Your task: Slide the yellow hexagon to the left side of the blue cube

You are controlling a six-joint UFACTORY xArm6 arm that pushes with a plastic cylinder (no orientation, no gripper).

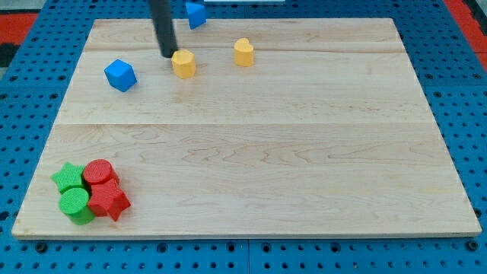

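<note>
The tip is set touching the yellow hexagon, upper left of frame; it should be steered around the blue cube. No fingers are fitted.

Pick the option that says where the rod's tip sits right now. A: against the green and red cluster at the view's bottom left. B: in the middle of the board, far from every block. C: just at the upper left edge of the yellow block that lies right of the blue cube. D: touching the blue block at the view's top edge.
C: my tip stands at the upper left edge of the yellow hexagon, with the blue cube further toward the view's left.
</note>
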